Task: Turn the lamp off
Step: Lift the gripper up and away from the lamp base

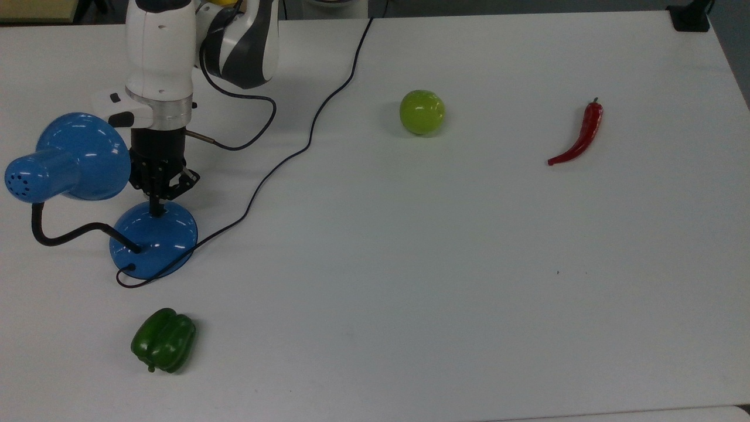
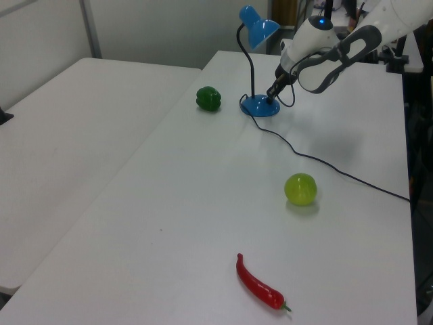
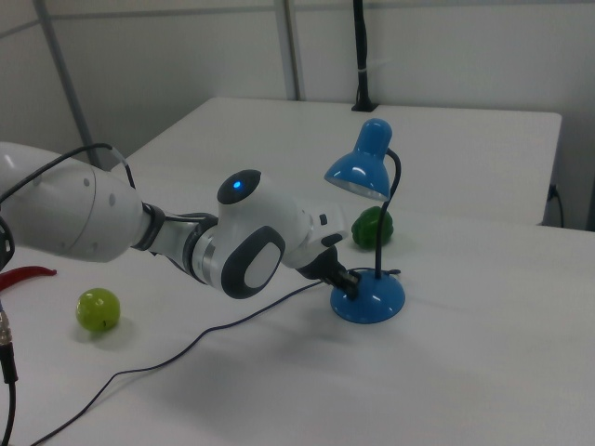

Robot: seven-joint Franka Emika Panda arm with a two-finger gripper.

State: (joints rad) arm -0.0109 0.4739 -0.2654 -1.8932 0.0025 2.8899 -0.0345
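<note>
- Top view: the gripper (image 1: 156, 210) is pressing its closed-together fingertips onto the dome base of the lamp (image 1: 153, 239)
- The fingers are grasping nothing

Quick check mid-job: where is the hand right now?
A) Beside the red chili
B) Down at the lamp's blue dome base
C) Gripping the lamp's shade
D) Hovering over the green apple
B: the hand is down on the top of the lamp base, next to the gooseneck, while the green apple and the red chili lie far off toward the top view's right.
</note>
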